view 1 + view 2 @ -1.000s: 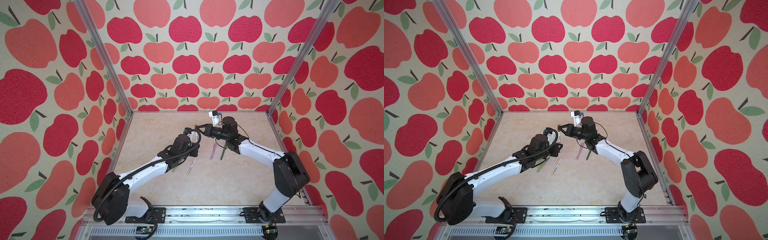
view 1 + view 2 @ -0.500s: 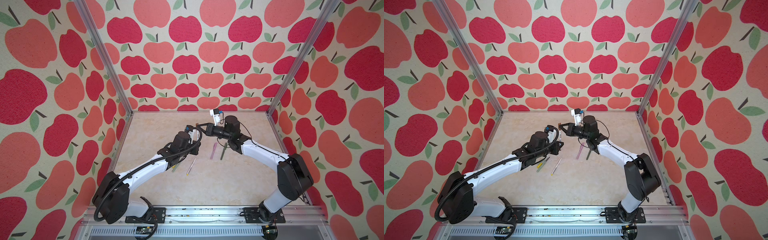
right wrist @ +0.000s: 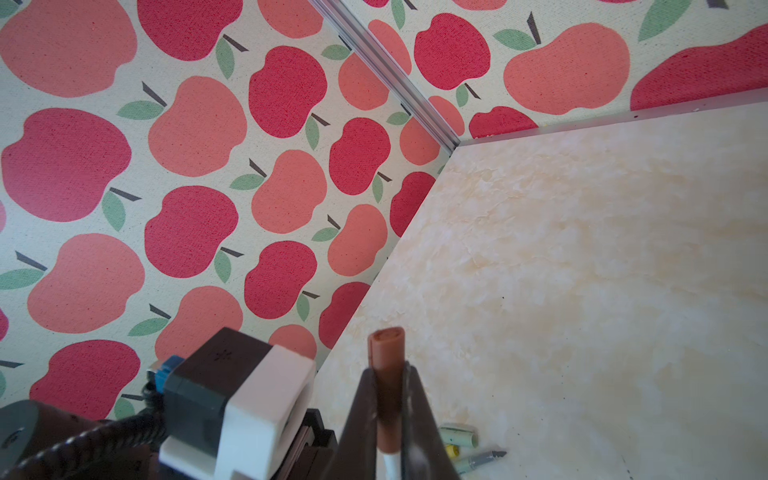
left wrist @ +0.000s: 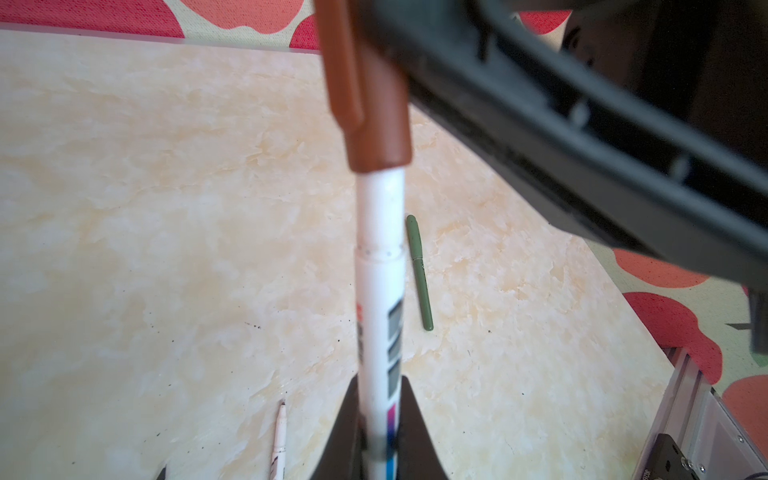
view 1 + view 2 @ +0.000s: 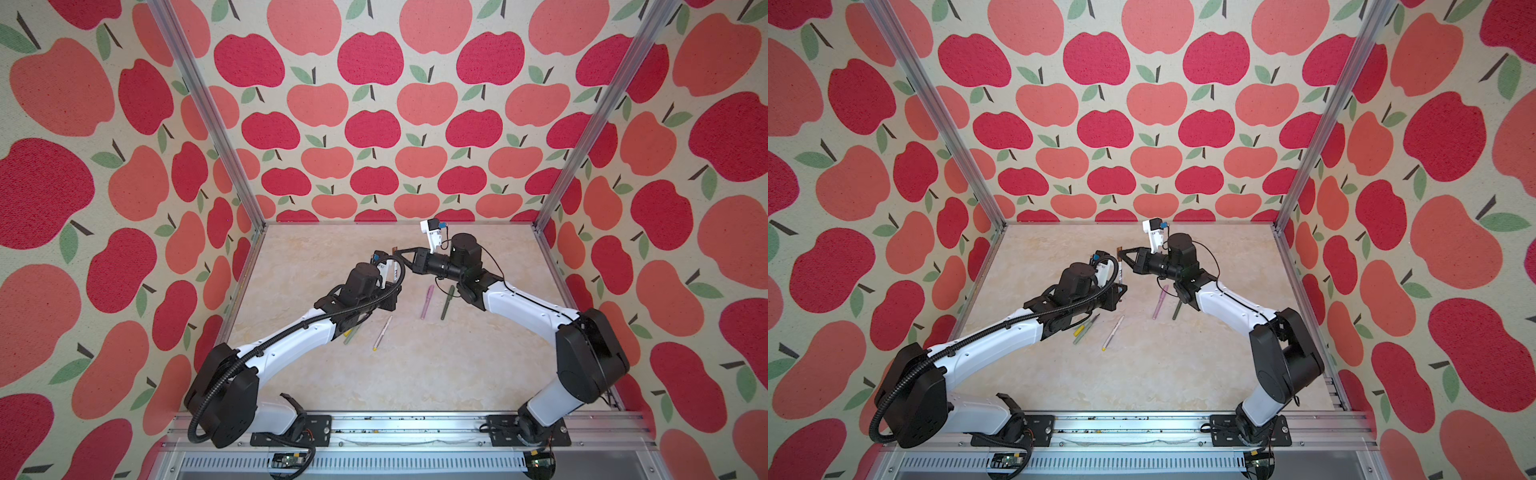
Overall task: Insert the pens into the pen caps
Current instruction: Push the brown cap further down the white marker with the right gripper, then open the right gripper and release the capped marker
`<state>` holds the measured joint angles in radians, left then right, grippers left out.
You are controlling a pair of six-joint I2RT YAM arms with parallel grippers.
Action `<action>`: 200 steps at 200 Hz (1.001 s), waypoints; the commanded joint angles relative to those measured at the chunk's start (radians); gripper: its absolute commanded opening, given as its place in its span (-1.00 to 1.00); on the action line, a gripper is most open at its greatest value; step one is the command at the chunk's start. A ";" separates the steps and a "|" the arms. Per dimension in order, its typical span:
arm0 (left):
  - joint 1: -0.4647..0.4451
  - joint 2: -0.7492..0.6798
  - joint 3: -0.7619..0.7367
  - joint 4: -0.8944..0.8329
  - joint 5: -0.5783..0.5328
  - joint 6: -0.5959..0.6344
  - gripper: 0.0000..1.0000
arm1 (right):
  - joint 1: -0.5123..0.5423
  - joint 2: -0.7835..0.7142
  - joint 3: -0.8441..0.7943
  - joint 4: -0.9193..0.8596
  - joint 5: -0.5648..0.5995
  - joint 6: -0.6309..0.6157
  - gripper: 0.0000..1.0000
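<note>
Now brown cap [image 3: 386,399] tight btwn R fingers [image 3: 417,419], atop white pen [image 4: 380,316] tight btwn L fingers [image 4: 348,430].

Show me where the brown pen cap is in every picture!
In a top view: brown cap, mid-table toward the back, at the right hand's tip.
In a top view: same place.
Left wrist: top middle, over the white pen's end.
Right wrist: bottom middle, between dark fingers.
Shared landmark: the right hand pinching it.
</note>
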<state>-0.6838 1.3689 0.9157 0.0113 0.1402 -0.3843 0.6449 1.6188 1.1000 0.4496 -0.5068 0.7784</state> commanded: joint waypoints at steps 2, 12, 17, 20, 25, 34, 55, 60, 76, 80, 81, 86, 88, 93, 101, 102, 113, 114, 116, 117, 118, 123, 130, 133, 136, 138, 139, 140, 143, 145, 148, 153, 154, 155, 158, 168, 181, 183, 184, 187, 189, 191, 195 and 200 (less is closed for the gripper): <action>0.016 -0.024 0.076 0.188 -0.027 0.053 -1.00 | 0.044 -0.026 -0.039 -0.116 -0.168 0.017 -0.85; 0.016 -0.023 0.071 0.189 -0.025 0.058 -1.00 | 0.041 -0.033 -0.035 -0.126 -0.167 0.010 -0.82; 0.016 -0.023 0.068 0.190 -0.024 0.059 -1.00 | 0.041 -0.037 -0.034 -0.131 -0.167 0.006 -0.80; 0.016 -0.025 0.064 0.191 -0.021 0.059 -1.00 | 0.039 -0.039 -0.033 -0.134 -0.167 0.004 -0.78; 0.015 -0.024 0.060 0.193 -0.016 0.061 -1.00 | 0.036 -0.043 -0.030 -0.139 -0.166 0.001 -0.75; 0.016 -0.025 0.052 0.193 -0.009 0.062 -1.00 | 0.030 -0.054 -0.027 -0.147 -0.165 -0.003 -0.71; 0.016 -0.031 0.035 0.188 0.005 0.065 -1.00 | 0.013 -0.084 -0.022 -0.172 -0.165 -0.018 -0.61; 0.016 -0.034 0.030 0.187 0.008 0.065 -1.00 | 0.009 -0.091 -0.020 -0.181 -0.165 -0.023 -0.57; 0.019 -0.041 0.019 0.187 0.017 0.068 -1.00 | -0.001 -0.115 -0.012 -0.214 -0.165 -0.048 -0.47; 0.020 -0.041 0.016 0.187 0.019 0.069 -1.00 | -0.003 -0.120 -0.010 -0.222 -0.165 -0.054 -0.44; 0.020 -0.041 0.016 0.188 0.020 0.069 -1.00 | -0.003 -0.121 -0.010 -0.225 -0.165 -0.056 -0.44; 0.022 -0.043 0.015 0.188 0.026 0.070 -1.00 | -0.007 -0.129 -0.008 -0.233 -0.164 -0.062 -0.40; 0.022 -0.043 0.013 0.188 0.027 0.070 -1.00 | -0.008 -0.131 -0.008 -0.236 -0.164 -0.064 -0.39; 0.024 -0.045 0.013 0.186 0.032 0.071 -1.00 | -0.012 -0.137 -0.008 -0.243 -0.162 -0.068 -0.35; 0.027 -0.046 0.013 0.180 0.041 0.076 -1.00 | -0.017 -0.151 -0.008 -0.248 -0.163 -0.073 -0.31; 0.027 -0.046 0.012 0.179 0.042 0.077 -1.00 | -0.017 -0.153 -0.008 -0.248 -0.163 -0.073 -0.31; 0.033 -0.045 0.015 0.167 0.057 0.084 -1.00 | -0.024 -0.169 -0.008 -0.255 -0.167 -0.082 -0.27; 0.033 -0.045 0.015 0.166 0.058 0.084 -1.00 | -0.024 -0.170 -0.007 -0.257 -0.168 -0.084 -0.27; 0.035 -0.046 0.015 0.164 0.062 0.084 -1.00 | -0.026 -0.175 -0.006 -0.260 -0.170 -0.089 -0.25; 0.035 -0.046 0.015 0.163 0.064 0.085 -1.00 | -0.026 -0.176 -0.006 -0.260 -0.171 -0.091 -0.25; 0.036 -0.046 0.016 0.161 0.066 0.085 -1.00 | -0.027 -0.177 -0.006 -0.262 -0.172 -0.092 -0.25; 0.040 -0.044 0.016 0.156 0.078 0.088 -1.00 | -0.029 -0.184 -0.004 -0.269 -0.175 -0.098 -0.23; 0.044 -0.044 0.019 0.144 0.097 0.093 -1.00 | -0.033 -0.196 0.000 -0.283 -0.180 -0.115 -0.20; 0.046 -0.043 0.020 0.138 0.104 0.095 -1.00 | -0.034 -0.204 0.002 -0.295 -0.180 -0.126 -0.18; 0.047 -0.044 0.022 0.131 0.111 0.098 -1.00 | -0.036 -0.207 0.003 -0.301 -0.180 -0.132 -0.17; 0.047 -0.044 0.023 0.126 0.114 0.100 -1.00 | -0.038 -0.211 0.004 -0.308 -0.180 -0.138 -0.15; 0.047 -0.045 0.024 0.123 0.116 0.101 -1.00 | -0.038 -0.213 0.005 -0.311 -0.179 -0.140 -0.15; 0.047 -0.044 0.025 0.120 0.118 0.102 -1.00 | -0.039 -0.214 0.006 -0.315 -0.178 -0.143 -0.14; 0.047 -0.044 0.026 0.114 0.123 0.107 -1.00 | -0.040 -0.220 0.008 -0.326 -0.176 -0.153 -0.13; 0.048 -0.045 0.026 0.109 0.128 0.110 -1.00 | -0.041 -0.224 0.009 -0.333 -0.173 -0.159 -0.12; 0.048 -0.047 0.027 0.103 0.136 0.116 -1.00 | -0.044 -0.228 0.012 -0.347 -0.169 -0.169 -0.10; 0.047 -0.048 0.030 0.089 0.149 0.127 -1.00 | -0.046 -0.236 0.017 -0.370 -0.162 -0.187 -0.07; 0.047 -0.050 0.030 0.086 0.151 0.130 -1.00 | -0.046 -0.237 0.018 -0.375 -0.160 -0.190 -0.06; 0.047 -0.050 0.031 0.083 0.152 0.132 -1.00 | -0.046 -0.238 0.020 -0.380 -0.159 -0.194 -0.06; 0.047 -0.051 0.032 0.073 0.158 0.139 -1.00 | -0.048 -0.242 0.025 -0.395 -0.155 -0.206 -0.04; 0.047 -0.059 0.035 0.048 0.187 0.160 -1.00 | -0.053 -0.249 0.044 -0.443 -0.148 -0.240 -0.01; 0.047 -0.070 0.036 0.018 0.220 0.183 -1.00 | -0.061 -0.251 0.070 -0.488 -0.144 -0.275 0.03; 0.047 -0.071 0.037 0.013 0.226 0.186 -1.00 | -0.063 -0.251 0.073 -0.493 -0.144 -0.279 0.03; 0.047 -0.072 0.037 0.011 0.229 0.188 -1.00 | -0.063 -0.252 0.076 -0.496 -0.144 -0.280 0.04; 0.047 -0.074 0.037 0.003 0.237 0.194 -1.00 | -0.063 -0.251 0.082 -0.503 -0.144 -0.285 0.04; 0.046 -0.075 0.037 -0.003 0.241 0.197 -1.00 | -0.065 -0.251 0.085 -0.507 -0.144 -0.288 0.04; 0.046 -0.077 0.037 -0.008 0.245 0.200 -1.00 | -0.065 -0.251 0.089 -0.512 -0.144 -0.291 0.05; 0.046 -0.080 0.038 -0.015 0.254 0.205 -1.00 | -0.067 -0.249 0.096 -0.518 -0.145 -0.295 0.05; 0.046 -0.083 0.038 -0.026 0.262 0.210 -1.00 | -0.069 -0.247 0.105 -0.528 -0.145 -0.301 0.05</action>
<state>-0.6380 1.3266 0.9230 0.0650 0.3092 -0.2420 0.5880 1.3876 1.1442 0.0307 -0.6552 0.5697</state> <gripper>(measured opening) 0.125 0.522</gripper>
